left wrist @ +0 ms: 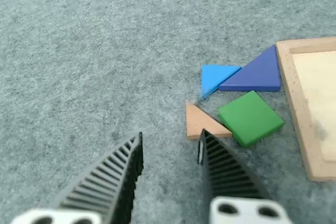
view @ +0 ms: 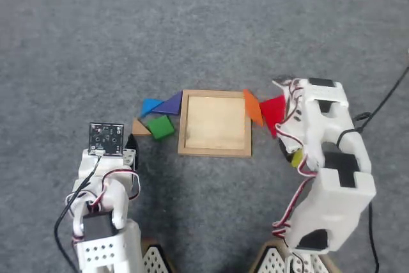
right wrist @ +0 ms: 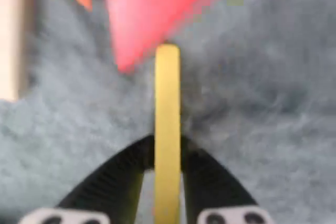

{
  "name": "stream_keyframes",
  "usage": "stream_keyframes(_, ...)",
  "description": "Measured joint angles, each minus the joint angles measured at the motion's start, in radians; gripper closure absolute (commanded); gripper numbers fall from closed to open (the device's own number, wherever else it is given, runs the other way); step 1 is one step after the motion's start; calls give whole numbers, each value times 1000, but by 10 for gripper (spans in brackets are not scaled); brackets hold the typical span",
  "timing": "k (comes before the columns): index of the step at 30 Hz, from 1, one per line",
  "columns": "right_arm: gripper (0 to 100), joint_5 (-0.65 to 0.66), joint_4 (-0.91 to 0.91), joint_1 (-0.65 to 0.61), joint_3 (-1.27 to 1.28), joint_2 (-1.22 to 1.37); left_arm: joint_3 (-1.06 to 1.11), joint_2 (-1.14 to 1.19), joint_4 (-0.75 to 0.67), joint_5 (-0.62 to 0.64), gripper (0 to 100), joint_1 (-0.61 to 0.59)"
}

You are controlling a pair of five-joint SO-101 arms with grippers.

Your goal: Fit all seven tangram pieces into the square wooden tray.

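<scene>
The square wooden tray [view: 215, 151] lies mid-table with nothing in it. Left of it sit a light blue triangle [view: 151, 105], a purple triangle [view: 170, 103], a green square [view: 160, 126] and a tan triangle [view: 140, 128]. Right of it lie an orange piece [view: 252, 107] and a red triangle [view: 274, 113]. My right gripper [right wrist: 167, 153] is shut on a yellow piece [right wrist: 167, 124], held on edge just short of the red triangle [right wrist: 157, 14]. My left gripper [left wrist: 170, 153] hangs open over the carpet, close to the tan triangle [left wrist: 202, 123] and green square [left wrist: 251, 117].
Grey carpet covers the table. The arm bases stand at the near edge. The right arm's white body [view: 329, 158] and its cables lie over the area right of the tray. A tray edge [left wrist: 299, 114] shows in the left wrist view.
</scene>
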Motion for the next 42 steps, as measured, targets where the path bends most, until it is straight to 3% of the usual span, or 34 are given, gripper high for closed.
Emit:
stream_keyframes(14, 991, -189, 71, -46, -31, -203, 0, 0, 2, 0, 837, 0)
stream_keyframes(18, 991, -333, 75, -143, -98, -276, 0, 0, 2, 0, 837, 0)
stream_keyframes(23, 991, -433, 11, -361, -173, -282, 0, 0, 2, 0, 837, 0)
stream_keyframes(27, 991, -431, -40, -534, -261, -236, 0, 0, 2, 0, 837, 0)
stream_keyframes(30, 991, -405, -48, -595, -353, -130, 0, 0, 2, 0, 837, 0)
stream_keyframes(42, 957, -126, -37, -649, -675, 316, 0, 0, 2, 0, 837, 0)
